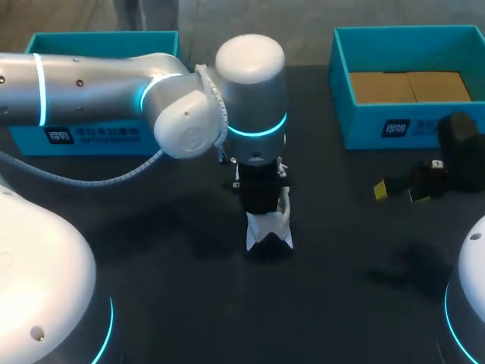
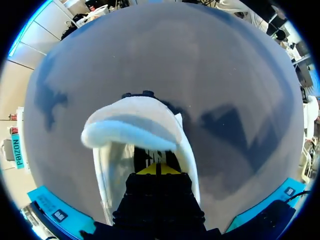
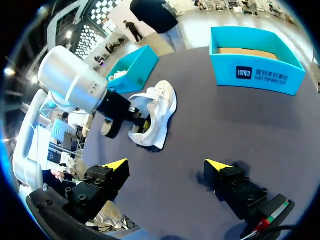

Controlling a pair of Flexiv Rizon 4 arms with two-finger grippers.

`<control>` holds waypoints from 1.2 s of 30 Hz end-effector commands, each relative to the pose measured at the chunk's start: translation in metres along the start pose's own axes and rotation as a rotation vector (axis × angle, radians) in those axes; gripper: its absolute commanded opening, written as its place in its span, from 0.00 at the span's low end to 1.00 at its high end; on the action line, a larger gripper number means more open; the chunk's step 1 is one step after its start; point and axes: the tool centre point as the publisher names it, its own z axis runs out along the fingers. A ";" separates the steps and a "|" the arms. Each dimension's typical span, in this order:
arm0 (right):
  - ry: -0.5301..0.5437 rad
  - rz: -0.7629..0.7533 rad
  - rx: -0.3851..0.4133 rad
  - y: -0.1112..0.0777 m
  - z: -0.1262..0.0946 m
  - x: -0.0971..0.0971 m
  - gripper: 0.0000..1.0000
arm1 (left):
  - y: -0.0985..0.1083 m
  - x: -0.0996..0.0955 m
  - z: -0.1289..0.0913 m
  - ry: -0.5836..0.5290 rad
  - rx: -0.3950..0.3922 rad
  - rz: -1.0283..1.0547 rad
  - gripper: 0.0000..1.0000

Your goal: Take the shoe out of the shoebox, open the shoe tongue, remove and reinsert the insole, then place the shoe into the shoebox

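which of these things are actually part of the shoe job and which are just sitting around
In the job:
- white shoe, out on the table
- left gripper, reaching into the shoe's opening
- right-hand teal box, bare cardboard floor showing

Sitting idle:
- right gripper, fingers open, holding nothing, apart from the shoe
- left-hand teal box; I cannot tell which box is the shoe's

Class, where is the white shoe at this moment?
In the head view the white shoe sits near the middle of the dark table, outside the left teal box and the right teal box, beneath the left gripper.
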 end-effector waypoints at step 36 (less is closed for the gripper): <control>-0.002 0.001 -0.001 -0.001 0.000 0.001 1.00 | -0.006 -0.006 -0.024 -0.032 -0.159 -0.037 0.00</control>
